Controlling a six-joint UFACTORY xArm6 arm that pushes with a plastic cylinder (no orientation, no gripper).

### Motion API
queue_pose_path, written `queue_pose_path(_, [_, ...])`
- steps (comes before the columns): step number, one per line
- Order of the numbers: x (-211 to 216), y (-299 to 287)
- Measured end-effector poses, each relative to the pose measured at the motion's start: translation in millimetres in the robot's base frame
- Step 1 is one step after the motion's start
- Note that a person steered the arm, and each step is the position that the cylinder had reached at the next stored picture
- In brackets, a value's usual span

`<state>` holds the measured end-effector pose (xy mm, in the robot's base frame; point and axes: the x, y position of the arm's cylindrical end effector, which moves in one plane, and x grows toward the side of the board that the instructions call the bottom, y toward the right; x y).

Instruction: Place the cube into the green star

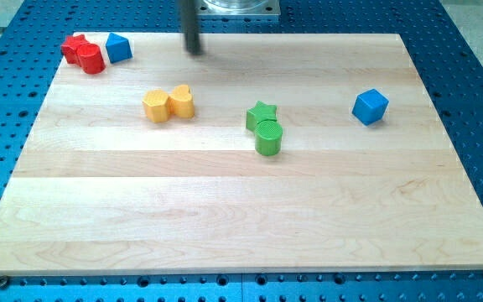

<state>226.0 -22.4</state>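
Note:
The blue cube (370, 106) sits on the wooden board (241, 210) at the view's right. The green star (261, 115) lies near the middle, with a green cylinder (268, 137) touching its lower side. My tip (194, 50) is at the view's top, left of centre, far from the cube and up and to the left of the green star. It touches no block.
A yellow hexagon (156, 106) and a yellow heart-like block (181, 101) touch each other left of centre. At the top left corner, a red star (75, 46), a red cylinder (92, 59) and a blue triangular block (118, 47) are clustered.

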Motion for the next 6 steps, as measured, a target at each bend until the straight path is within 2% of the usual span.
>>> queue_pose_path(1, [0.9,120.0])
queue_pose_path(2, [23.9,202.2])
queue_pose_path(5, [164.1,272.4])
queue_pose_path(6, [165.3,181.6])
